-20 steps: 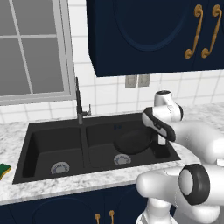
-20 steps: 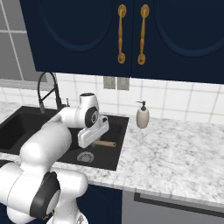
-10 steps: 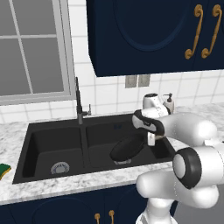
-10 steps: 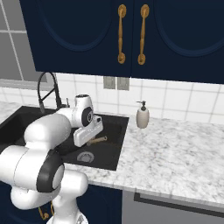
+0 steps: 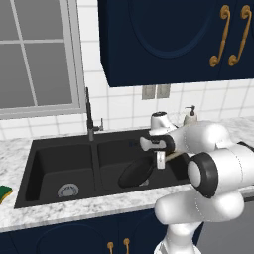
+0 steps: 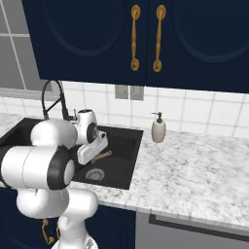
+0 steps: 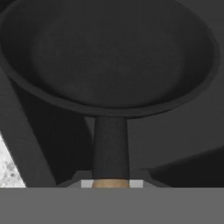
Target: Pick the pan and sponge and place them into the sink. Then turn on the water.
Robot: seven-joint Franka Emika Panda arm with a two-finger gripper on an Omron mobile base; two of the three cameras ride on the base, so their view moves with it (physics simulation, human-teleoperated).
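The large matte black double-basin sink sits in the grey-white marbled counter, its tall dark arched faucet rising at the back. The round shallow black frying pan hangs tilted inside the right basin, above the silver drain. The gripper is clamped on the pan's light tan handle. The small green-and-yellow sponge lies on the counter left of the sink.

No readable text, labels or numbers anywhere
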